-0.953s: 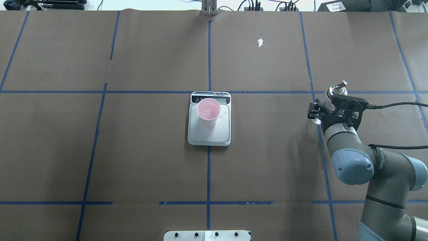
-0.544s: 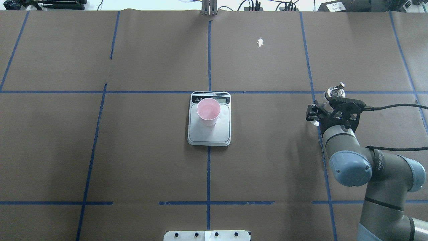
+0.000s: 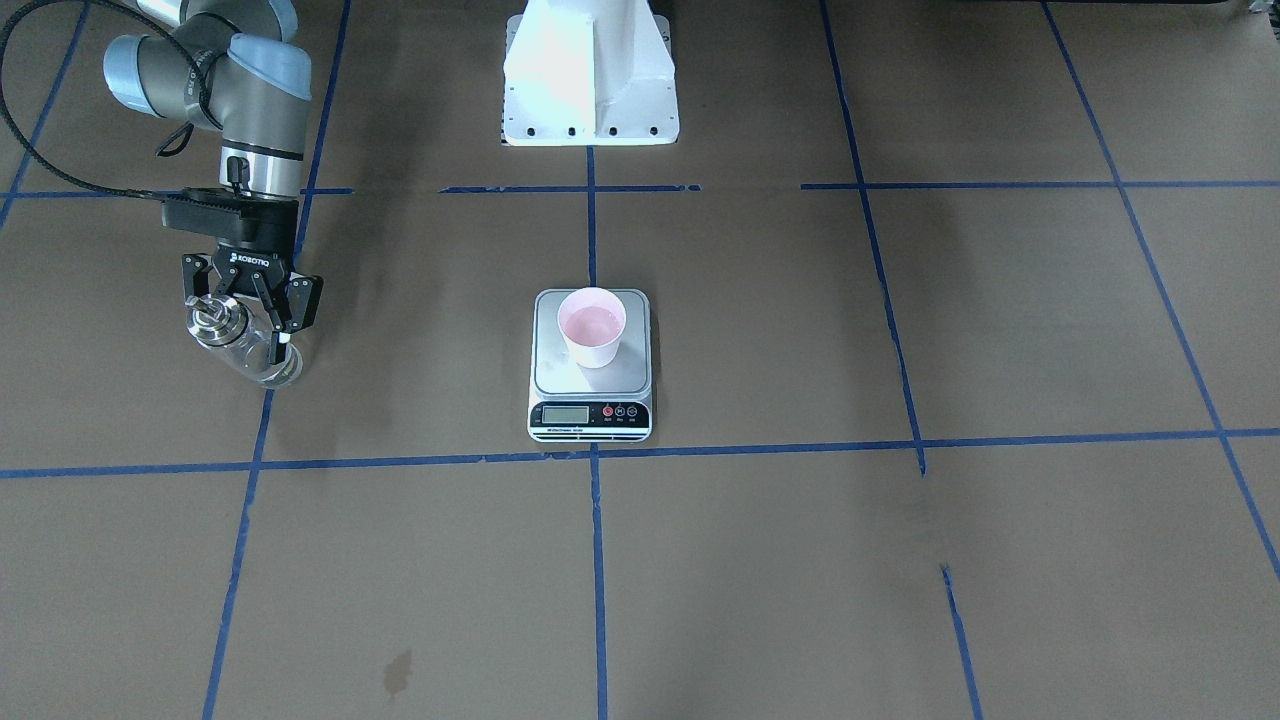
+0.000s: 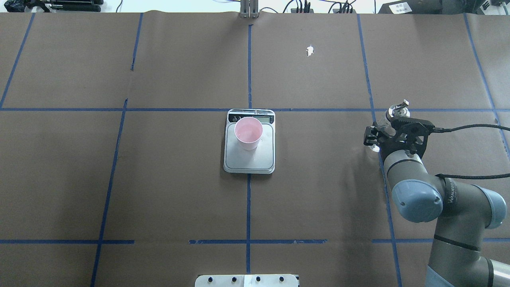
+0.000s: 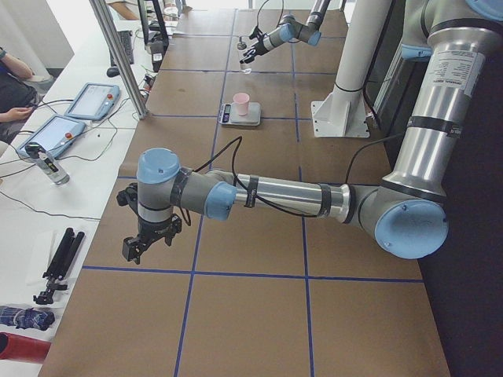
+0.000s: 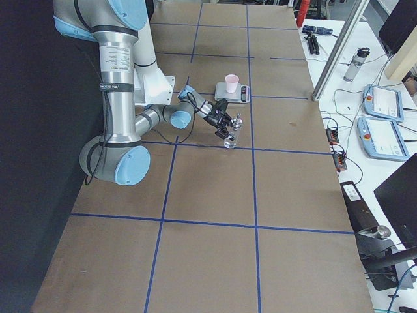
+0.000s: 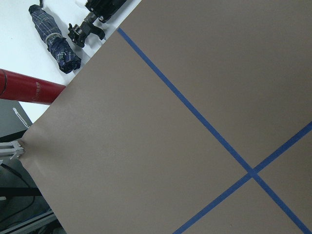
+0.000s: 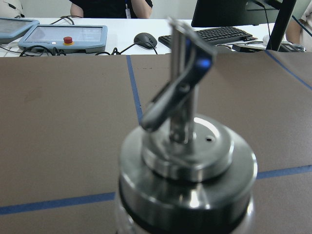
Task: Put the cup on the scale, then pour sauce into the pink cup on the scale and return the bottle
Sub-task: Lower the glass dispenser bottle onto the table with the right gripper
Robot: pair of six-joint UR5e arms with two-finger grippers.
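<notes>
The pale pink cup (image 4: 248,133) stands upright on the silver scale (image 4: 249,161) at the table's middle, also seen as cup (image 3: 592,327) on scale (image 3: 590,380). Far to the robot's right, my right gripper (image 3: 245,325) is shut on the clear glass bottle (image 3: 238,350), which tilts steeply, its base close to the paper. Its silver cap and spout (image 8: 187,165) fill the right wrist view. The sauce cannot be told apart from the glass. My left gripper (image 5: 135,245) hangs over the table's left end, seen only from the side, and it is wide open.
Brown paper with blue tape lines covers the table. The white robot base (image 3: 590,75) stands behind the scale. A small white tear (image 4: 310,50) marks the paper. A folded umbrella (image 7: 53,39) and a red tube (image 7: 27,87) lie off the left end. Tablets (image 5: 90,100) sit on a side table.
The right gripper with the bottle has shifted slightly left and lower. The cup and the scale have not moved.
</notes>
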